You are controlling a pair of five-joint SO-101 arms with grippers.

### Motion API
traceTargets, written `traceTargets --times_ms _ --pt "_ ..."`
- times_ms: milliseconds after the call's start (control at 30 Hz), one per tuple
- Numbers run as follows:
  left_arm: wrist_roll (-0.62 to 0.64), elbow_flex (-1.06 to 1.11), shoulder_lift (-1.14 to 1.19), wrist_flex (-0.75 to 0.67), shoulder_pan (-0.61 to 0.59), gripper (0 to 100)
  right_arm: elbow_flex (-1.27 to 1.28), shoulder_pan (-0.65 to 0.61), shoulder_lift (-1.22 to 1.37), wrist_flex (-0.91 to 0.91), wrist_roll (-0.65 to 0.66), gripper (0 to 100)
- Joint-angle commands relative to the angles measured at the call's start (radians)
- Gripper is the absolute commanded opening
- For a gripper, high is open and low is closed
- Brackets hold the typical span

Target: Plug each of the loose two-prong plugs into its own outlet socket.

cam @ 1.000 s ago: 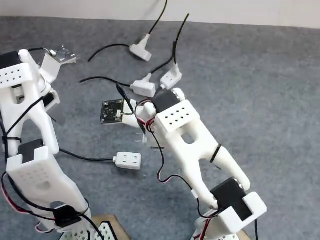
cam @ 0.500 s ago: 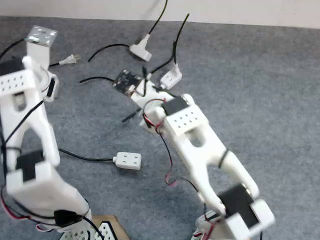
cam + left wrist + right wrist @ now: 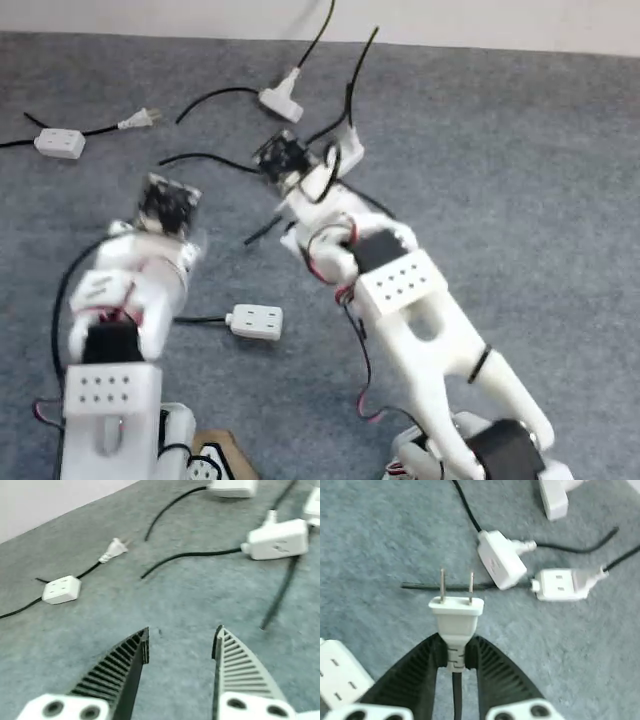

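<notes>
Right gripper (image 3: 456,649): we see it pinching a white plug (image 3: 456,611) by its body, prongs free, near an outlet socket (image 3: 501,565).
Left gripper (image 3: 181,639): we find it spread above the carpet (image 3: 200,595), a loose plug (image 3: 114,549) well apart.

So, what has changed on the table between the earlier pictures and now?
The right arm carried the plug away from the near socket toward the far sockets, with the right pincer shut on it. The left arm drew back from the far left corner toward the middle, with the left pincer open and empty. The sockets kept their places.
</notes>
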Motion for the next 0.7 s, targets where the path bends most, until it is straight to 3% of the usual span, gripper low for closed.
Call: traceTargets --times_ms 0,267,667 --pt "0.011 0.079 -0.117 0.014 0.018 22 0.038 -0.015 -0.107 -0.039 -0.008 0.8" --pt "0.005 0.285 -0.294 0.017 0.099 22 0.222 -0.044 -0.208 -0.116 0.002 0.8" --pt "0.011 0.251 -0.332 0.025 0.108 22 0.226 -0.153 -0.122 -0.051 0.048 0.8"
